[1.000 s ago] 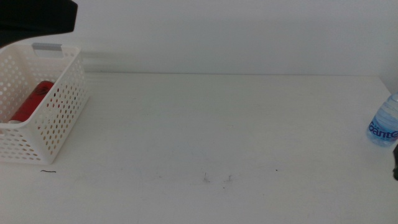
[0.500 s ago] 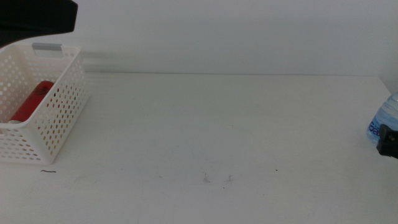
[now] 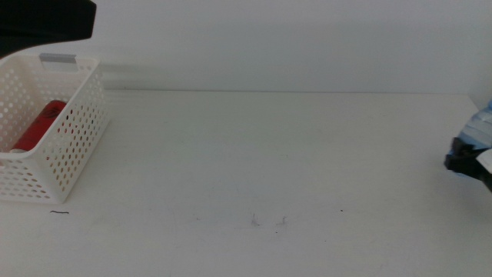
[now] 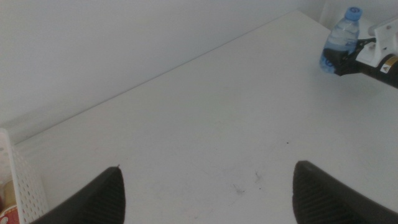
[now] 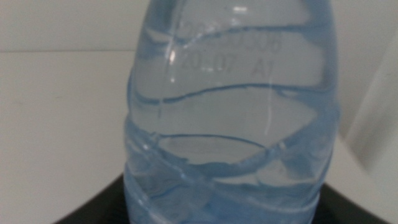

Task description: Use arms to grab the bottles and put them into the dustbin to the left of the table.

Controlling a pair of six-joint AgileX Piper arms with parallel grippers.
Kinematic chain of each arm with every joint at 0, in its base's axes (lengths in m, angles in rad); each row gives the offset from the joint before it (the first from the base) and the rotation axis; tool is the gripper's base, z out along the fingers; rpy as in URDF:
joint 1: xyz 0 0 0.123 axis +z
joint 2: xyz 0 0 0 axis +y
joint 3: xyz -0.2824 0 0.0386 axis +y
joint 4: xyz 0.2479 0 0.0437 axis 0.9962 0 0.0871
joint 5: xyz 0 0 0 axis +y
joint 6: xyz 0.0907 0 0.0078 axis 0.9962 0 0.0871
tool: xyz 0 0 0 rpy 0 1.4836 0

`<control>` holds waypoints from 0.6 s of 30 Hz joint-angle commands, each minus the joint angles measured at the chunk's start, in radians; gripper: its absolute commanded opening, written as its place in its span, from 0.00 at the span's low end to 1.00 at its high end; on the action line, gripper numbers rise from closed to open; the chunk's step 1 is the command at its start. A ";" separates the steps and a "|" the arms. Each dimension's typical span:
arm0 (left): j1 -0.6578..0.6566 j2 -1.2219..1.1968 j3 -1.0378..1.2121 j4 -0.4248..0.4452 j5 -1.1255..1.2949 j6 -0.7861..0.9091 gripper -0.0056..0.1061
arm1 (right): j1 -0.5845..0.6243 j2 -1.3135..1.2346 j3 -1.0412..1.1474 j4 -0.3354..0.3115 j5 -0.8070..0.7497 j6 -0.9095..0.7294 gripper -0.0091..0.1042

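The clear water bottle (image 4: 341, 38) stands upright at the far right edge of the desk (image 3: 261, 154), and the right hand (image 4: 348, 55) has closed in on it. A second ago the blue label showed plainly in the middle view; now the dark hand (image 3: 465, 160) covers most of it, leaving only a pale sliver of the bottle (image 3: 483, 127) above. From the right wrist camera the bottle (image 5: 230, 118) fills the frame, its lower body sitting right in the mouth of the hand. The jaws sit around the bottle's base, but whether they have clamped or remain parted cannot be told.

My reading is that the approach is finished and the grip on the second bottle is about to be made or is just being made.

The red soda can (image 3: 38, 125) already lies inside the dustbin (image 3: 77, 146) at the left end of the desk; a yellowish-brown bottle is partly visible in there in the left wrist view.

The left hand (image 4: 205, 193) hangs high near the dustbin, jaws spread wide and holding nothing.

The bottle stands very near the desk's right edge, so a nudge outward could tip it off. Between it and the dustbin the desk is bare apart from a few small dark marks (image 3: 269, 221), giving an unobstructed run leftward.
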 commanded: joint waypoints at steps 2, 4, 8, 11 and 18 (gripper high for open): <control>-0.001 -0.003 0.000 -0.001 -0.012 -0.009 0.85 | 0.076 -0.043 -0.007 -0.002 0.009 -0.008 0.08; -0.001 -0.003 0.000 -0.001 -0.012 -0.009 0.85 | 0.165 -0.079 -0.034 0.032 0.011 -0.011 0.06; -0.001 -0.003 0.000 -0.001 -0.012 -0.009 0.85 | 0.377 -0.100 -0.193 0.024 0.109 0.012 0.06; -0.001 -0.003 0.000 -0.001 -0.012 -0.009 0.85 | 0.531 -0.040 -0.361 -0.023 0.219 0.083 0.06; -0.001 -0.003 0.000 -0.001 -0.012 -0.009 0.85 | 0.745 0.211 -0.714 -0.146 0.377 0.106 0.06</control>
